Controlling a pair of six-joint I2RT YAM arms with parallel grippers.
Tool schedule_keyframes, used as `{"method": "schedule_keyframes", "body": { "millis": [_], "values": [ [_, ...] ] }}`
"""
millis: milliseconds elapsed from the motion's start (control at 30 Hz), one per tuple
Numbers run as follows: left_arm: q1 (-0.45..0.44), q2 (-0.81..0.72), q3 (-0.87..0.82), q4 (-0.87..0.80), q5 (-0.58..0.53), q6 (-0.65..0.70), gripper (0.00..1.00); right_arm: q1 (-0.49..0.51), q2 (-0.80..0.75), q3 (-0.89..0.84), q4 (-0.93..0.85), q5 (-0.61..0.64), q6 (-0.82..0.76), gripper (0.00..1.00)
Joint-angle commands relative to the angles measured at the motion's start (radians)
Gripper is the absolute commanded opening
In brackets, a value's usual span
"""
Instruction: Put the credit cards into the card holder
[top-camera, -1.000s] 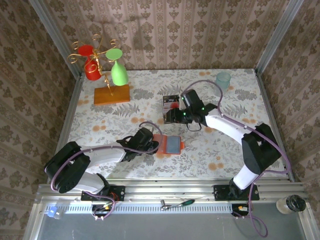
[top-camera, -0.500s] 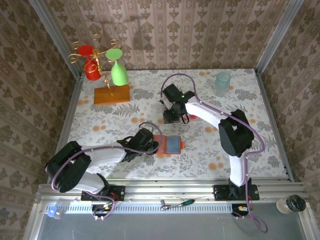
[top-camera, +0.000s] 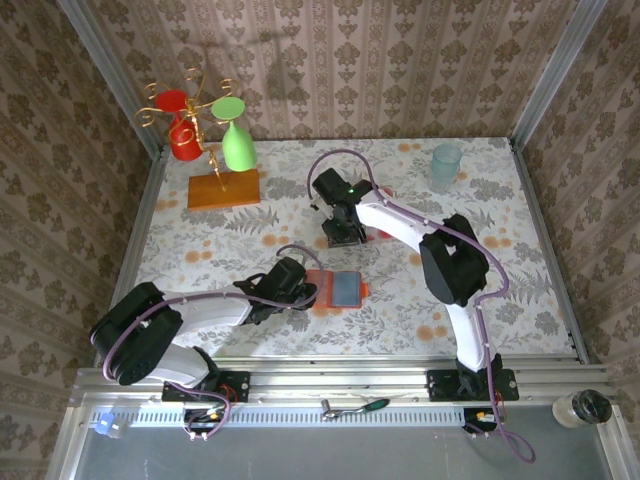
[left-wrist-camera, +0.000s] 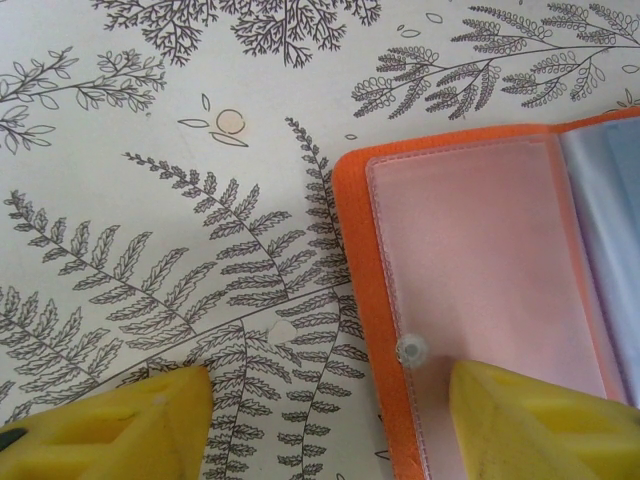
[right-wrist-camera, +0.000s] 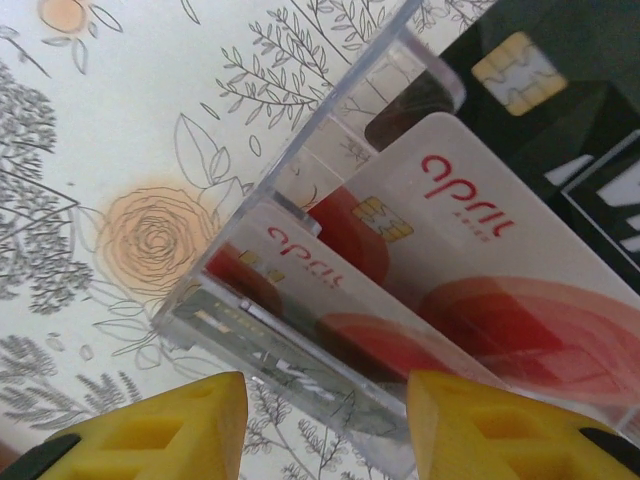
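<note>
Floral surface (top-camera: 200, 240) carrying the orange card holder (top-camera: 340, 288) at front centre, lying open and flat, with the left hand (left-wrist-camera: 330, 430) released, one fingertip over a clear pocket page and the other over bare print. Farther back, a clear slotted rack (right-wrist-camera: 330, 120) with the credit cards (right-wrist-camera: 470, 270) standing in its slots. Right hand (right-wrist-camera: 325, 430) spread apart at the rack's corner, grasping nothing.
</note>
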Motion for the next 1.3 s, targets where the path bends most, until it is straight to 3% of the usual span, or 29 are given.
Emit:
{"method": "schedule_keyframes", "body": {
  "millis": [0,467,933,1200,1267],
  "values": [
    [-0.005,0.002,-0.019,-0.004,-0.011,-0.024,0.65,0.005,0.036,0.035,-0.034,0.052,-0.046,0.48],
    [-0.005,0.006,-0.019,-0.003,-0.015,-0.027,0.65,0.003,0.037,-0.003,-0.063,-0.023,-0.061,0.4],
    [-0.006,0.015,-0.019,0.003,-0.018,-0.026,0.65,0.002,-0.015,-0.038,-0.075,-0.054,-0.038,0.16],
    [-0.005,0.029,-0.017,0.009,-0.014,-0.026,0.65,0.015,-0.032,-0.029,-0.099,-0.091,-0.016,0.14],
    [-0.006,0.034,-0.014,0.01,-0.013,-0.026,0.65,0.021,-0.03,-0.021,-0.105,-0.096,-0.014,0.08]
  ]
}}
